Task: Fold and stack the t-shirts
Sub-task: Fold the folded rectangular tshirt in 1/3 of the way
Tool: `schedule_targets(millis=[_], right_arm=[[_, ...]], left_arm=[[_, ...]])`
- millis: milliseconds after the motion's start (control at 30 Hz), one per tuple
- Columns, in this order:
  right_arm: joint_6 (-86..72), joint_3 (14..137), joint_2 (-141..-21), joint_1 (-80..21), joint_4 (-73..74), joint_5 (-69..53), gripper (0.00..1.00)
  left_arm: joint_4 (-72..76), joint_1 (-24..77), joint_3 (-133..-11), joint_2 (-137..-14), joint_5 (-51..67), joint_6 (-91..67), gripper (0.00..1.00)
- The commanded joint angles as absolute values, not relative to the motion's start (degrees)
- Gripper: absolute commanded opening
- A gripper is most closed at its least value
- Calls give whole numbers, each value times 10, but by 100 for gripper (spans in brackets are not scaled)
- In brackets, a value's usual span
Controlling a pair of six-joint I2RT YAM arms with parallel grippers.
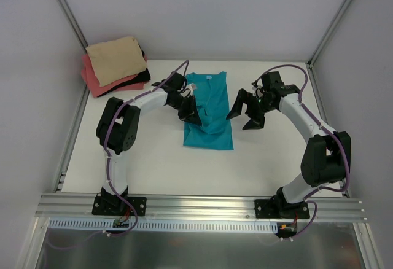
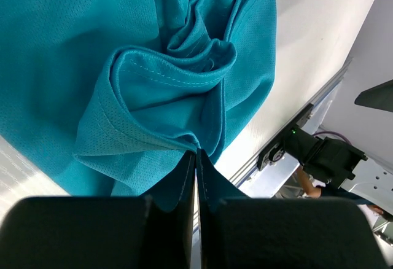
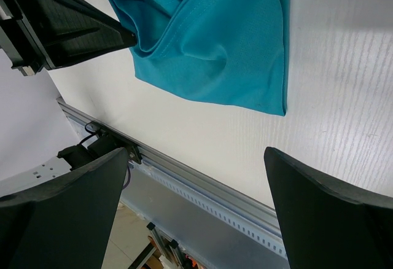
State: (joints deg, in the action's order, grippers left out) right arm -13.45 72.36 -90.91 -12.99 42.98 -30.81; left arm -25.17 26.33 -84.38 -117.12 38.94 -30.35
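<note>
The teal t-shirt (image 1: 210, 112) lies part-folded lengthwise in the middle of the table, collar toward the far side. My left gripper (image 1: 190, 113) is shut on a bunched fold at its left edge; in the left wrist view the fingers (image 2: 184, 186) pinch teal cloth (image 2: 153, 85) between them. My right gripper (image 1: 244, 117) is wide open and empty, just right of the shirt, above the table; its view shows the teal shirt (image 3: 215, 48) and the left gripper's finger (image 3: 80, 32). The tan-beige shirt (image 1: 115, 59) lies folded on the coral-pink one (image 1: 98, 83) at the far left corner.
A black cloth (image 1: 136, 75) shows between the stacked shirts. Metal frame posts (image 1: 67, 17) and grey walls close in the table. An aluminium rail (image 1: 202, 204) runs along the near edge by the arm bases.
</note>
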Motion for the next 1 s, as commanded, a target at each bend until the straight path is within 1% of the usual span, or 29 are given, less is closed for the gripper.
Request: schedule_targets(millis=[0, 133, 367, 533, 867, 900, 933, 967], right_arm=[[-130, 734, -886, -127, 448, -304, 100], [-128, 731, -883, -125, 449, -303, 99], [-125, 729, -882, -125, 450, -307, 99], [-121, 728, -885, -124, 454, -308, 100], [-111, 726, -890, -124, 455, -316, 100], [-109, 725, -891, -124, 456, -316, 99], [-108, 724, -892, -124, 456, -318, 100], [-107, 723, -892, -122, 456, -319, 100]], left_arm=[[-256, 268, -846, -1172, 396, -295, 0], [-262, 267, -849, -1172, 387, -296, 0], [-283, 254, -871, -1175, 328, -316, 0], [-290, 244, -889, -1185, 307, -327, 0], [-305, 242, -961, -1232, 290, -357, 0], [-305, 242, -965, -1237, 290, -364, 2], [-302, 242, -972, -1244, 293, -366, 9], [-301, 242, -976, -1249, 294, -370, 22]])
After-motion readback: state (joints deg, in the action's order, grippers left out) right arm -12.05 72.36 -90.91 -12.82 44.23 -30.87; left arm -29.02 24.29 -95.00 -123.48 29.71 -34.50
